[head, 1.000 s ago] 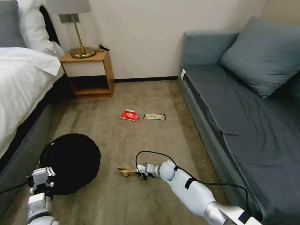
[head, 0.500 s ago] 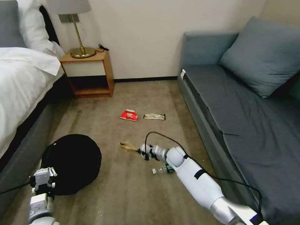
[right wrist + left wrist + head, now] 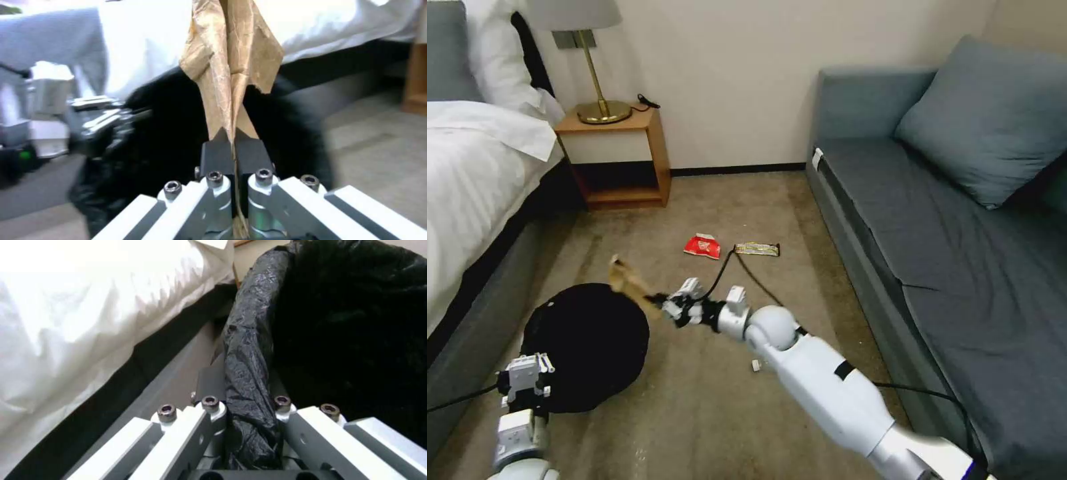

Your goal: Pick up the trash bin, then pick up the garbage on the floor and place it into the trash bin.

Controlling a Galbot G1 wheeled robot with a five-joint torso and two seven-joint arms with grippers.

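The trash bin (image 3: 587, 347), lined with a black bag, sits low at the left beside the bed. My left gripper (image 3: 527, 383) is shut on its near rim (image 3: 249, 373), the bag pinched between the fingers. My right gripper (image 3: 662, 305) is shut on the crumpled brown paper bag (image 3: 626, 279), held in the air at the bin's far right edge. In the right wrist view the paper bag (image 3: 231, 60) stands up from the shut fingertips with the bin (image 3: 178, 133) behind it. A red-white packet (image 3: 702, 246) and a gold-dark bar wrapper (image 3: 756, 249) lie on the carpet. The bottle's cap end (image 3: 756, 365) peeks out beside my right arm.
A bed (image 3: 474, 173) runs along the left and a grey sofa (image 3: 934, 220) along the right. A wooden nightstand (image 3: 617, 157) with a brass lamp (image 3: 602, 107) stands at the back wall. Carpet lies open between them. A black cable (image 3: 747, 267) loops off my right wrist.
My right gripper has lifted the brown paper bag off the carpet and carried it up and left to the bin's edge. My right arm now covers most of the bottle.
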